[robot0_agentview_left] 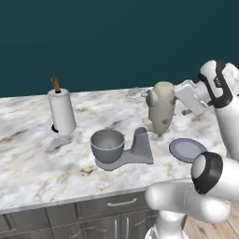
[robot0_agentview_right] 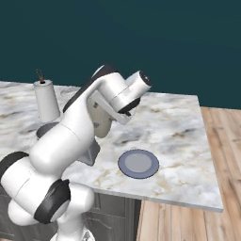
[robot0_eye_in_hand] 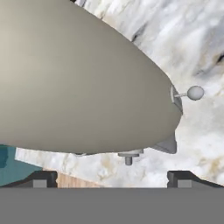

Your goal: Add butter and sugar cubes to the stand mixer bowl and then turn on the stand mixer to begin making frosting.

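One mixer [robot0_agentview_left: 140, 135] stands mid-tabletop, its beige head [robot0_agentview_left: 161, 108] tilted up and back off the neck, its grey bowl [robot0_agentview_left: 107, 144] seated on the flat base in front. A pale speck lies at the bottom of the bowl; whether it is butter or sugar is too small to tell. In the hand view the head's rounded nose sits very close, with a small ball-tipped lever [robot0_eye_in_hand: 194, 92] jutting from its front and the stub of the attachment shaft [robot0_eye_in_hand: 128, 158] below.

Just beside the head the gripper [robot0_eye_in_hand: 112, 178] hovers, jaws spread wide and holding nothing, both tips apart at the bottom of the hand view. A blue-grey plate [robot0_agentview_right: 138, 163] lies bare to the right of the mixer, and a paper-towel roll [robot0_agentview_left: 61, 111] stands well off to the left.

Judging by this, the switch-on step is in hand. The risk is the approach: the lever is small and off to one side of the jaws, so a push could land on the smooth head instead, sliding off or tipping it further rather than moving the lever.
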